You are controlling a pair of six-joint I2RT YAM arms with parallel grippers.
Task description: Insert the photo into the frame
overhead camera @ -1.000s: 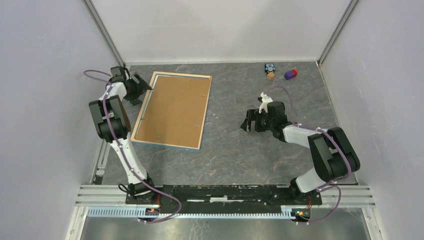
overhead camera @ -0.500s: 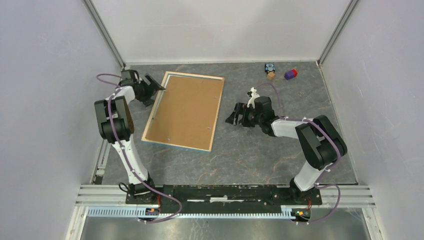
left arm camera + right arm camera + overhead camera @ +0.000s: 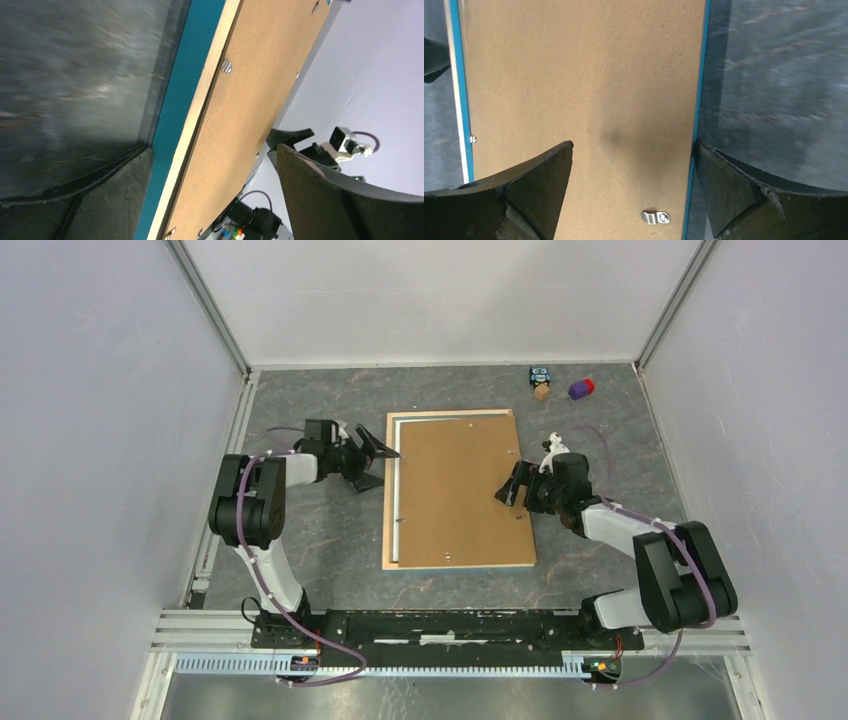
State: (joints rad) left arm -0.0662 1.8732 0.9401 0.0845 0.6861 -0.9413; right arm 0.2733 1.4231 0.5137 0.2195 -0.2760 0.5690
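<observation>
In the top view we see the frame [image 3: 390, 520] lying flat and back up in the middle of the table [image 3: 300, 540]. Its pale wood border surrounds the brown hardboard backing [image 3: 455, 490]. The left gripper [image 3: 380, 466] sits at the far part of the frame's left edge, jaws spread wide. The right gripper [image 3: 510, 487] sits at the middle of the right edge, also spread, with one finger over the backing. A small figure [image 3: 541, 380] and a purple block [image 3: 581, 389] stand close together at the far right.

In the left wrist view, the left gripper [image 3: 214, 149] is wide open and the frame's left edge [image 3: 180, 120] runs between its fingers [image 3: 340, 200]. We see the edge as a blue band with a pale wood strip. One finger meets the blue band low by the table [image 3: 75, 75] and the other hangs over the backing [image 3: 260, 90]. We cannot tell whether either presses. A metal clip [image 3: 226, 66] sits on the backing near the edge.

In the right wrist view, the right gripper [image 3: 633, 145] straddles the frame's right edge [image 3: 696, 100]. One of its fingers [image 3: 529, 190] is above the backing [image 3: 584, 75] and the other is just outside the blue rim, over the table [image 3: 774, 75]. The jaws are wide apart and nothing is clamped. Another clip [image 3: 655, 217] lies between them.
</observation>
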